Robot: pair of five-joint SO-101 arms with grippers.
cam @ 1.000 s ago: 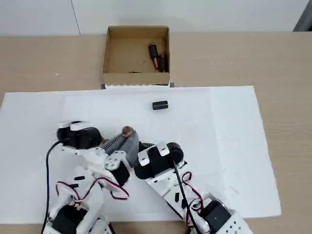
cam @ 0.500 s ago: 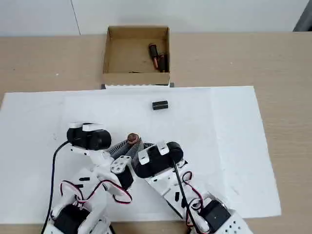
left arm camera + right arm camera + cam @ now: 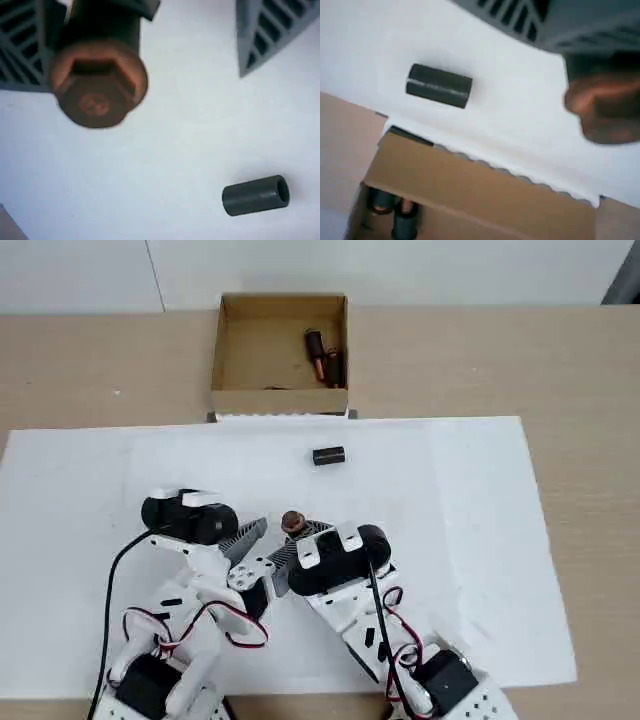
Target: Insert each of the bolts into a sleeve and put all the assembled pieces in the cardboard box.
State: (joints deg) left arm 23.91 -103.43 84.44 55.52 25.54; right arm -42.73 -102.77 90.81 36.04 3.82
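Presently, the left gripper (image 3: 252, 545) stands released, fingers wide apart, just beside the bolt (image 3: 292, 522). The right gripper (image 3: 297, 537) appears clenched on the bolt, though contact is partly hidden. A sleeve (image 3: 328, 455) lies loose on the sheet (image 3: 450, 540), near the box (image 3: 280, 400).

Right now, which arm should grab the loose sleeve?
Left, probably. The left gripper is open and empty, with the sleeve lying ahead on the paper; the right gripper is shut on the bolt.

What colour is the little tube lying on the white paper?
The sleeve is black. The left wrist view shows it best.
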